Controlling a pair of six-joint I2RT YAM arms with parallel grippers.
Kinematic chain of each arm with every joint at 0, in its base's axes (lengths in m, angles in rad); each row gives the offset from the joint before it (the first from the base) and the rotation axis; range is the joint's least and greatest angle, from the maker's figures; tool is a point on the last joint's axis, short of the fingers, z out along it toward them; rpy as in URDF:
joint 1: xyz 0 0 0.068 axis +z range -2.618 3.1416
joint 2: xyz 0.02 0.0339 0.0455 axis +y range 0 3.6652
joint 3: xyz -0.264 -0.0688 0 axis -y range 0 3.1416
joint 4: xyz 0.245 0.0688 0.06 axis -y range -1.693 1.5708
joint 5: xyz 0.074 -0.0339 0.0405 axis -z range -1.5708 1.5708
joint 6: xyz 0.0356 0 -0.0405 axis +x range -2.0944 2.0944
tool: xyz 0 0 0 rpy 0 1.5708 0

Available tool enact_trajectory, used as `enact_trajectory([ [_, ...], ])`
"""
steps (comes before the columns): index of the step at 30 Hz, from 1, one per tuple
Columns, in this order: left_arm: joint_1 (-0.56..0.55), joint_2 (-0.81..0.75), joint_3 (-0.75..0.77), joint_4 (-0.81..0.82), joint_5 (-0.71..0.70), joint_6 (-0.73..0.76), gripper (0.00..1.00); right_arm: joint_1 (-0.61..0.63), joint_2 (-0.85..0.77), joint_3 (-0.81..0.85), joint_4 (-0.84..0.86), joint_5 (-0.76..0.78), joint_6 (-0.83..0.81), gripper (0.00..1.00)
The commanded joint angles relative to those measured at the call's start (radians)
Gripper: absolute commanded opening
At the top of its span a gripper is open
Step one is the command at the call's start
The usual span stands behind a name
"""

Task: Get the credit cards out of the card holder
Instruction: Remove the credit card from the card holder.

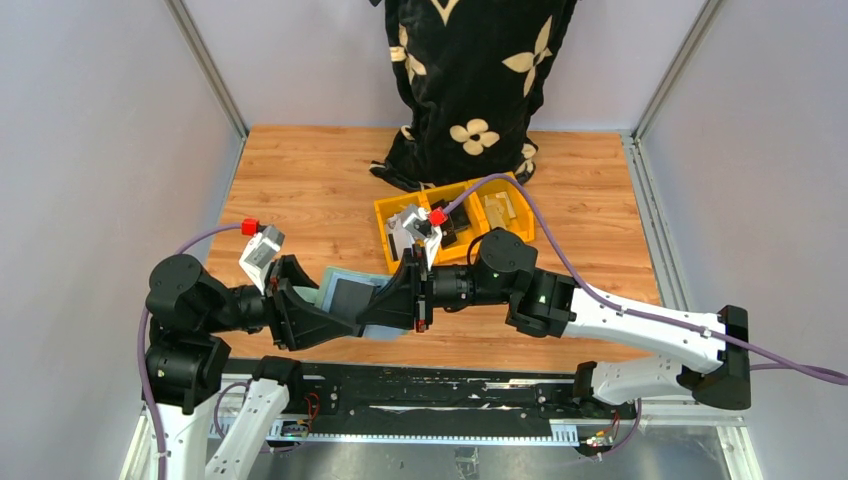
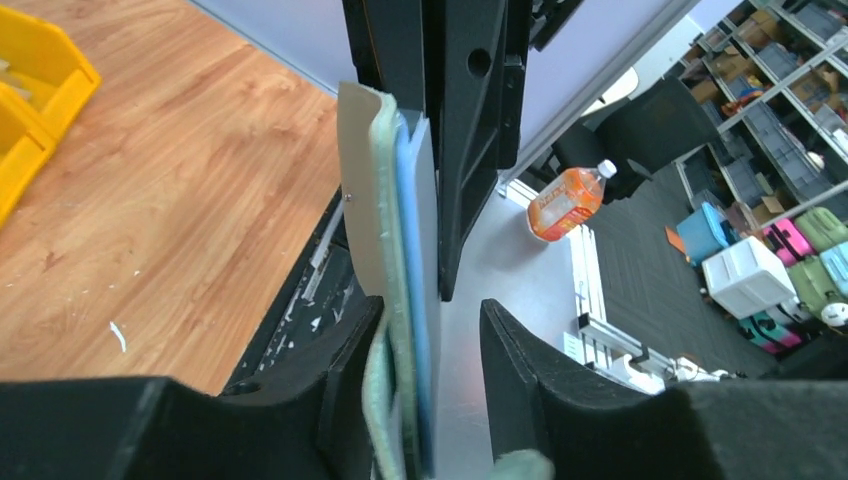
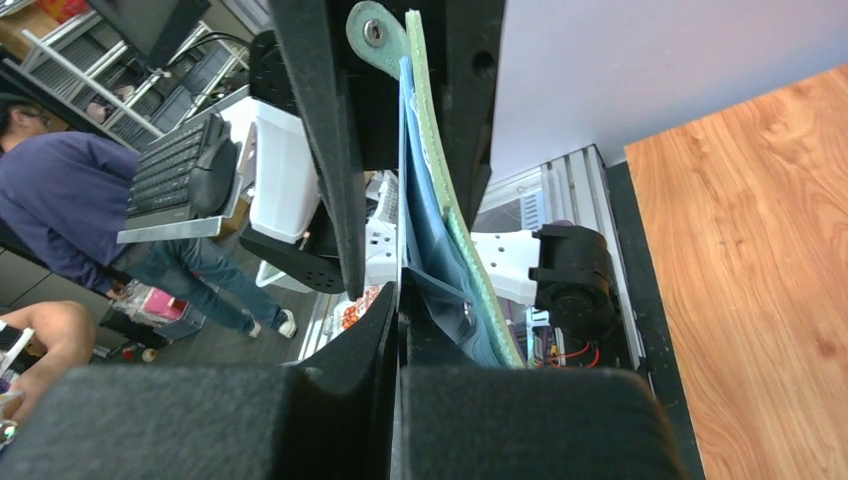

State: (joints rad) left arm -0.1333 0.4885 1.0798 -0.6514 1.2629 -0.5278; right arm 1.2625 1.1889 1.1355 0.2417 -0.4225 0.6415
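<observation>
Aloft at 8 o'clock from the yellow bins (image 1: 385,225), the light, floppy card holder (image 1: 345,290) is pinched by the closed right fingers (image 3: 350,350), left fingers (image 2: 520,380) open around it, the cards (image 2: 411,260) likely stiff, slick, best pinched edgewise.

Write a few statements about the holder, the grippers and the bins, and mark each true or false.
1. The holder lies flat on the table. False: it is held up off the table, between the two grippers.
2. The right gripper is shut on the holder. True.
3. The left gripper is clamped tight. False: its jaws stand apart, with the holder between them.
4. Yellow bins sit on the table beyond the arms. True.
</observation>
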Motion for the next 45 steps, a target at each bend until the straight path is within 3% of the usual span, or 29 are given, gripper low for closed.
enact_trajectory([
  [1, -0.002, -0.007, -0.007, 0.006, 0.066, -0.025, 0.45, -0.012, 0.008, 0.006, 0.109, -0.107, 0.016, 0.00],
  [5, -0.002, 0.013, 0.005, 0.006, 0.111, -0.044, 0.38, -0.013, 0.017, 0.019, 0.083, -0.130, 0.010, 0.00],
  [11, -0.002, 0.042, 0.047, 0.005, 0.146, -0.041, 0.21, -0.011, 0.006, -0.003, 0.058, -0.127, 0.006, 0.01],
  [17, -0.002, 0.035, 0.048, 0.005, 0.124, -0.029, 0.07, -0.012, -0.019, -0.053, 0.110, -0.114, 0.030, 0.17],
  [20, -0.002, 0.030, 0.048, 0.006, 0.120, -0.029, 0.06, -0.012, -0.027, -0.065, 0.148, -0.115, 0.042, 0.16],
  [26, -0.002, 0.024, 0.055, 0.006, 0.118, -0.035, 0.06, -0.012, -0.043, -0.080, 0.194, -0.112, 0.053, 0.00],
  [31, -0.002, 0.022, 0.057, 0.007, 0.117, -0.042, 0.22, -0.012, -0.064, -0.106, 0.204, -0.101, 0.047, 0.00],
  [35, -0.002, 0.027, 0.063, 0.006, 0.118, -0.050, 0.28, -0.012, -0.068, -0.114, 0.198, -0.113, 0.047, 0.00],
  [45, -0.002, 0.035, 0.076, 0.006, 0.115, -0.049, 0.13, -0.012, -0.083, -0.142, 0.169, -0.112, 0.041, 0.00],
])
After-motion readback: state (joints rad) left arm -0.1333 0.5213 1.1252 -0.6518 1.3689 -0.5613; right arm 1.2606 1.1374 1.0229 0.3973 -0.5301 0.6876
